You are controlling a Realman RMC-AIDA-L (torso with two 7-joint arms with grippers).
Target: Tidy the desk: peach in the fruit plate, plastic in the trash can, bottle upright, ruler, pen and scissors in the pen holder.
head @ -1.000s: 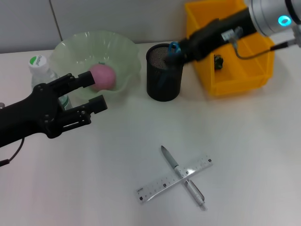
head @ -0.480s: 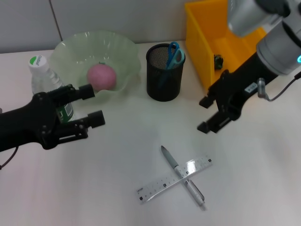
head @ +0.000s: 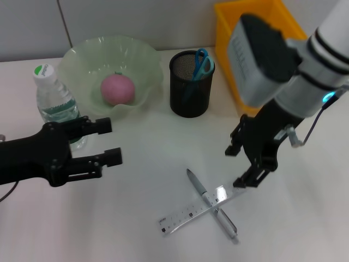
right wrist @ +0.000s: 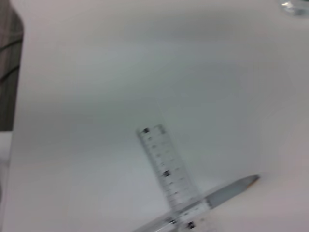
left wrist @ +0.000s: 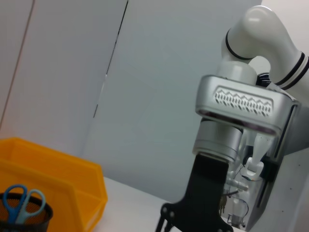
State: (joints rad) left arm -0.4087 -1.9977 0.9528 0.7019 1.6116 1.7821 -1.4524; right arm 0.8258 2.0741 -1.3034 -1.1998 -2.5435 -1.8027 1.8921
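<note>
A pink peach (head: 118,89) lies in the pale green fruit plate (head: 143,61). A clear bottle (head: 53,99) with a green-and-white cap stands upright left of the plate. Blue-handled scissors (head: 200,63) stand in the black mesh pen holder (head: 189,93). A silver pen (head: 213,205) lies across a clear ruler (head: 191,212) on the white desk; both show in the right wrist view, ruler (right wrist: 170,178) and pen (right wrist: 231,192). My right gripper (head: 236,166) is open and empty, just above and right of the pen and ruler. My left gripper (head: 109,141) is open and empty, below the bottle.
A yellow bin (head: 231,33) stands at the back right, partly hidden by my right arm; it also shows in the left wrist view (left wrist: 58,176). The bottle, bin and ruler are plastic.
My right gripper has moved from the pen holder, leaving the scissors in it, down to just above the pen and ruler. My left gripper has drawn back and down from the plate.
</note>
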